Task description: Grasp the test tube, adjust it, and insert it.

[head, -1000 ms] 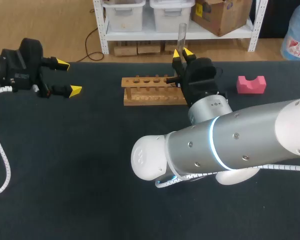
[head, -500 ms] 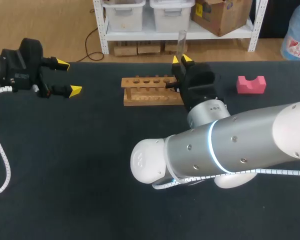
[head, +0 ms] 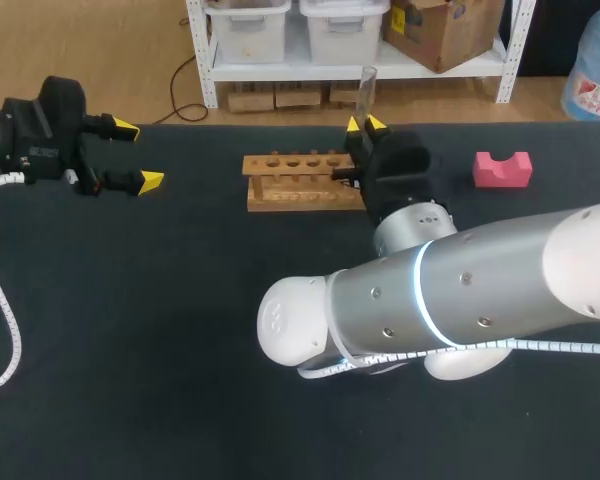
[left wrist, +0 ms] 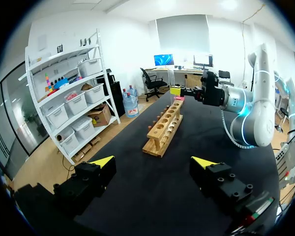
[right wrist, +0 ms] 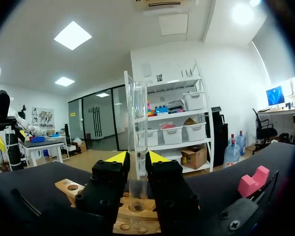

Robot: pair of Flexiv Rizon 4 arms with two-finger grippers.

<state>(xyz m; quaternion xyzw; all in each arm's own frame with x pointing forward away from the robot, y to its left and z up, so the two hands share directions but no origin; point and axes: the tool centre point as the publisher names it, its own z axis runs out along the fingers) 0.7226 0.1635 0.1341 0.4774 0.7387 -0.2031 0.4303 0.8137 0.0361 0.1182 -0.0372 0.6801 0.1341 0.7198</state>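
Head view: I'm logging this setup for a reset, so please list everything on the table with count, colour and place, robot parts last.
test tube: 1, clear, upright between the right gripper's fingers, at the rack's right end
rack: 1, wooden with a row of holes, middle of the table toward the far edge
block: 1, pink, notched, right of the rack
table: 1, black top
left gripper: 1, black with yellow tips, open, empty, at the left
right gripper: 1, black with yellow tips, shut on the test tube
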